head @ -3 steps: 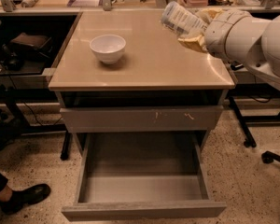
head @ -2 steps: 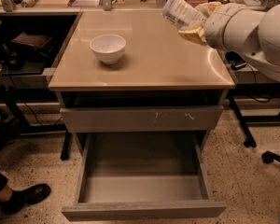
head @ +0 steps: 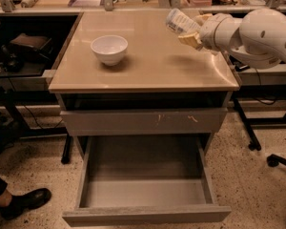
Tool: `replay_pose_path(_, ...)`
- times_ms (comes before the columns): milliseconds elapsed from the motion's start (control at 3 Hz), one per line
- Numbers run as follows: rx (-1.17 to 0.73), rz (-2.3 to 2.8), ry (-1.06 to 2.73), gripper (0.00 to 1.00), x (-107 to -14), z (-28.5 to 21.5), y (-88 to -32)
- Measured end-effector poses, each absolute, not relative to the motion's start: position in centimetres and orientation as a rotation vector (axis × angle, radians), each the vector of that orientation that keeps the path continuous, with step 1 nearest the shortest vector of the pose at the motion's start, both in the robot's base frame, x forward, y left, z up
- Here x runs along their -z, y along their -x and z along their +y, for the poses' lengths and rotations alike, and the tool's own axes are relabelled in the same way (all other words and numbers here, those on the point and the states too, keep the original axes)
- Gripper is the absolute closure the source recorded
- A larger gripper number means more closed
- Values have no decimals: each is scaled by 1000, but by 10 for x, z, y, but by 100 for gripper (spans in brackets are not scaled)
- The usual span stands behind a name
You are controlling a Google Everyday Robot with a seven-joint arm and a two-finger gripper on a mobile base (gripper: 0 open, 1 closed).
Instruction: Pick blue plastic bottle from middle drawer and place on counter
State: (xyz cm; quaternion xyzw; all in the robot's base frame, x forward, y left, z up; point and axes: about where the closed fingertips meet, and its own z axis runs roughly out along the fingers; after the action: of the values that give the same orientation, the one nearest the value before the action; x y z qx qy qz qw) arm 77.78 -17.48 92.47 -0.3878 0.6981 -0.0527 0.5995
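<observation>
We're seeing a white bowl [head: 109, 49] sitting on the counter [head: 148, 69], well left of the gripper [head: 192, 29]. The middle drawer [head: 145, 192] is standing open, low and left of it. The gripper is clamping the blue plastic bottle [head: 180, 21], holding it tilted above the counter's right side.

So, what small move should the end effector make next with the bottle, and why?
Probably lower the end effector straight down. It holds the small clear plastic bottle with pale blue label tilted above the glossy beige counter, not touching it. The round white bowl stands well apart from that spot.
</observation>
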Motion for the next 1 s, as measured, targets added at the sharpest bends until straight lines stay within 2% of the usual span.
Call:
replay_pose_path(667, 36, 1820, 983, 100, -839, -185, -817)
replay_pose_path(1000, 36, 1820, 983, 81, -839, -185, -817)
